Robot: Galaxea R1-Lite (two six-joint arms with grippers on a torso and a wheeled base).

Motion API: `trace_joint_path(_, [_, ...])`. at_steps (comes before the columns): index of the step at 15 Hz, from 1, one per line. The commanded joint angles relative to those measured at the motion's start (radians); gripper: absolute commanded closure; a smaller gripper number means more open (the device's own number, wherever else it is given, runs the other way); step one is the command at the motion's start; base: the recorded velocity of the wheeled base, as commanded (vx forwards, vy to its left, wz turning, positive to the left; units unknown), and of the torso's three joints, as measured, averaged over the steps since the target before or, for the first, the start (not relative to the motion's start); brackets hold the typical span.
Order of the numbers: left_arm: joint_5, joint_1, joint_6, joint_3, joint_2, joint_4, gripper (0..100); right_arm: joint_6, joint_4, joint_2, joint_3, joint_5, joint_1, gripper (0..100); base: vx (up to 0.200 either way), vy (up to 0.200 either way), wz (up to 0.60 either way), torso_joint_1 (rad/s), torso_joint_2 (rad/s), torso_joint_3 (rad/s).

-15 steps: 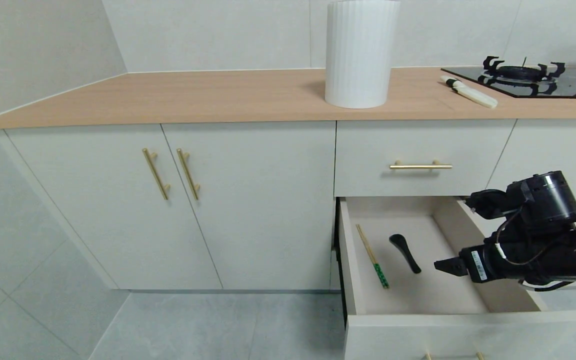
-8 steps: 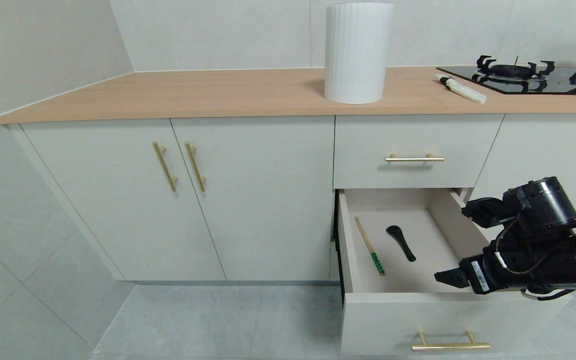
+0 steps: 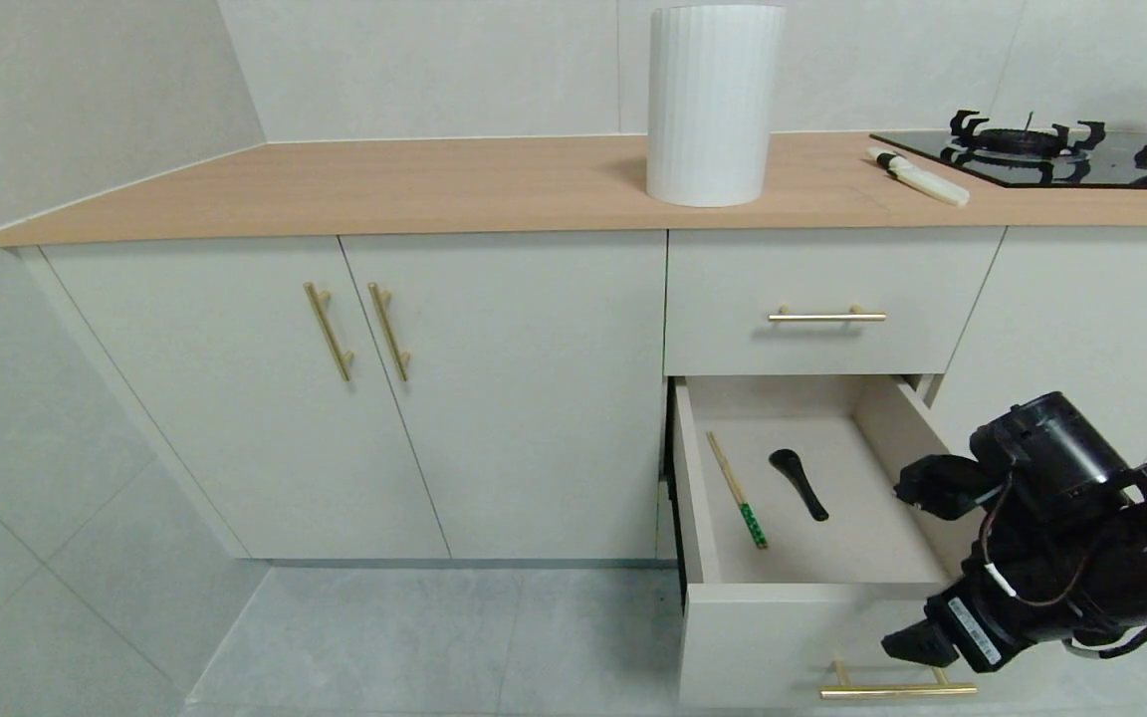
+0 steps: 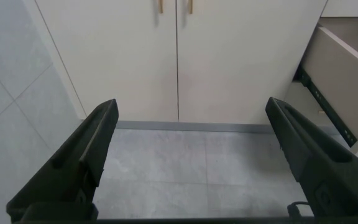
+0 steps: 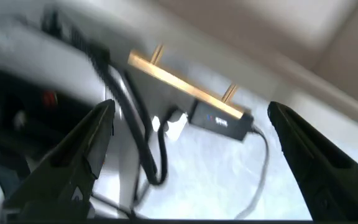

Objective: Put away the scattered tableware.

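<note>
Hovering by the gold bar handle (image 3: 862, 689) of the pale open drawer (image 3: 892, 428), the right gripper (image 5: 190, 107) spreads its jaws wide, as does the left gripper (image 4: 191, 106) over the grey tiled floor (image 4: 166, 168). Inside lie green-tipped wooden chopsticks (image 3: 736, 490) and a black spoon (image 3: 799, 483); an off-centre push could skew the drawer.

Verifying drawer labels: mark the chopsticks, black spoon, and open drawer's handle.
chopsticks (image 3: 735, 488), head view, middle of the wooden shafts.
black spoon (image 3: 802, 488), head view, middle of its handle.
drawer handle (image 3: 867, 690), head view, left half of the gold bar.
</note>
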Motion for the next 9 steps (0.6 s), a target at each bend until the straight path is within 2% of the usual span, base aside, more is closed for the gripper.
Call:
trace_joint_path(1, [0.000, 0.000, 0.000, 0.000, 0.000, 0.000, 0, -0.018, 0.025, -0.002, 0.005, -0.002, 0.019, 0, 0.000, 0.000, 0.00, 0.000, 0.00, 0.000])
trace_joint_path(5, [0.000, 0.000, 0.000, 0.000, 0.000, 0.000, 0, -0.066, 0.126, 0.027, 0.001, -0.006, 0.039, 0, 0.000, 0.000, 0.00, 0.000, 0.00, 0.000])
trace_joint_path(9, [0.000, 0.000, 0.000, 0.000, 0.000, 0.000, 0, -0.051, 0.129, 0.126, -0.028, -0.045, 0.039, 0, 0.000, 0.000, 0.00, 0.000, 0.00, 0.000])
